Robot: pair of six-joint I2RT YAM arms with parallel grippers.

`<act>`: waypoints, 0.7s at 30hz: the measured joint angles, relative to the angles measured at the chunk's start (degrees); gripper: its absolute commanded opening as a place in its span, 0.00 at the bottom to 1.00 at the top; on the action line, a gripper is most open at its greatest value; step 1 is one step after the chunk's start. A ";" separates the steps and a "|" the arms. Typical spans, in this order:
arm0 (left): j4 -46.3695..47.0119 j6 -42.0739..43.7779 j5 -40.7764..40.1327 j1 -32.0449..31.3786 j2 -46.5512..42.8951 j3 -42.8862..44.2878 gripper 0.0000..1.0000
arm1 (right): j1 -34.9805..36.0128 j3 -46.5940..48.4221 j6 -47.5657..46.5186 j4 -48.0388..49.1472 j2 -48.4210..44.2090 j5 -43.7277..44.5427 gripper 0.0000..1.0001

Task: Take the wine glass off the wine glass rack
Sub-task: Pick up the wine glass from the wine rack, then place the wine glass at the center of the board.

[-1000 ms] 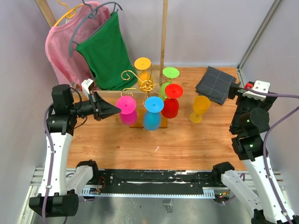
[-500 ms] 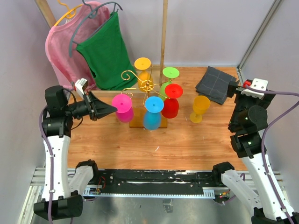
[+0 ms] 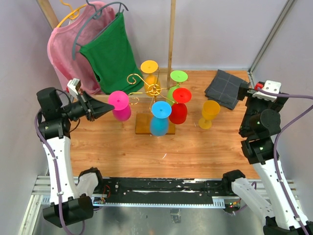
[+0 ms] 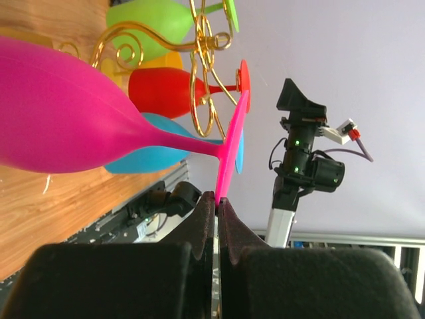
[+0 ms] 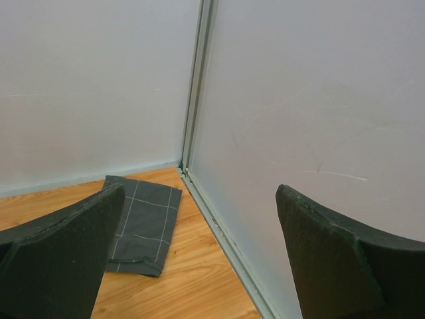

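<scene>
Wine glass [image 4: 66, 119], magenta, opaque, foot in left claw [image 4: 215, 203]

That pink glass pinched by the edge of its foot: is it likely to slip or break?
The opaque magenta wine glass looks plastic, so probably light and tough. The left gripper pinches only its foot's thin rim, so it could pivot or slip.

No readable text, labels, brands, numbers or signs in any view.
</scene>
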 measured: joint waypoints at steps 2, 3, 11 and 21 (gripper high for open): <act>0.20 0.52 0.57 1.20 1.07 0.59 0.00 | 0.00 0.22 0.00 0.09 0.28 -0.20 0.98; 0.20 0.85 0.81 1.81 1.75 1.18 0.00 | 0.00 0.39 0.00 0.20 0.42 -0.26 0.98; 1.88 3.45 2.27 6.80 6.67 6.82 0.00 | -0.02 0.61 0.02 0.55 1.11 -0.61 0.98; 28.57 -8.90 3.21 7.54 8.63 8.72 0.00 | -0.02 1.81 1.11 -0.28 3.08 -2.08 1.00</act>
